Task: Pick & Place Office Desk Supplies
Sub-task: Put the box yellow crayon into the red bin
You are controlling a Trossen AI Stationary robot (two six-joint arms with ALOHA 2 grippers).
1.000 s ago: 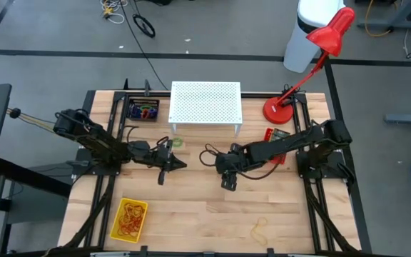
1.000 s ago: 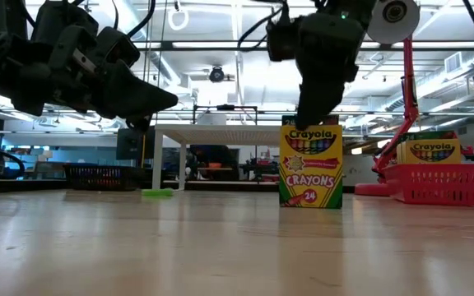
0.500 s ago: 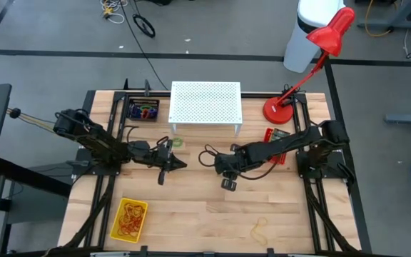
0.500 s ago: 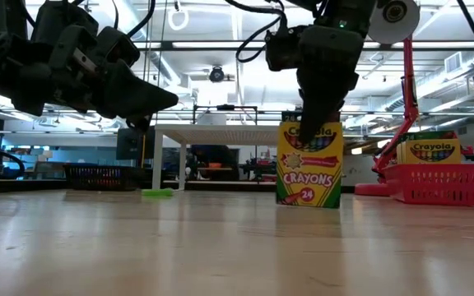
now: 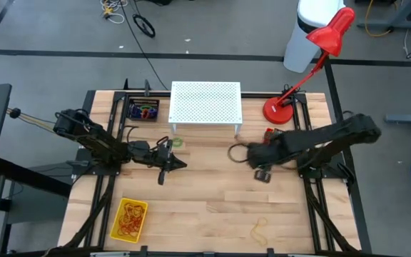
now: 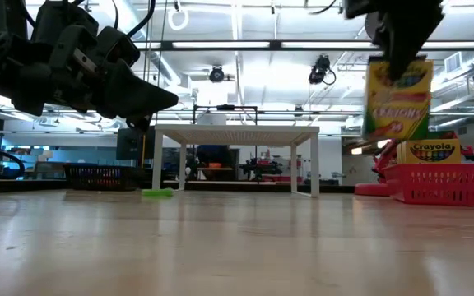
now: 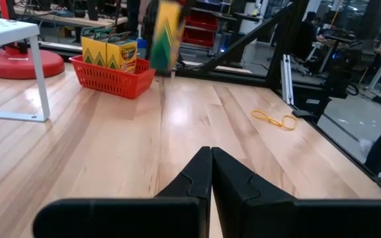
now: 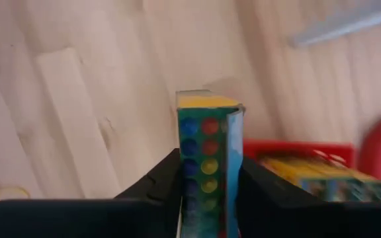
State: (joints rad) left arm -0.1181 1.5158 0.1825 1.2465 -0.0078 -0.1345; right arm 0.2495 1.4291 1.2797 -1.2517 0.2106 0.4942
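My right gripper [image 8: 207,182] clamps 1 crayon box [image 6: 397,94] aloft near the red basket [image 6: 439,182]; my left gripper [image 7: 210,173] hovers mid-table, fingers together.

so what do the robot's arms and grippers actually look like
Both arms are dark, near-black, built of jointed segments, with black cables looping along them. The left gripper ends in two matte black fingers with angular, stepped inner edges, mounted on a broad black bar. The right gripper has the same dark, smooth fingers. No markings or labels are visible on either.
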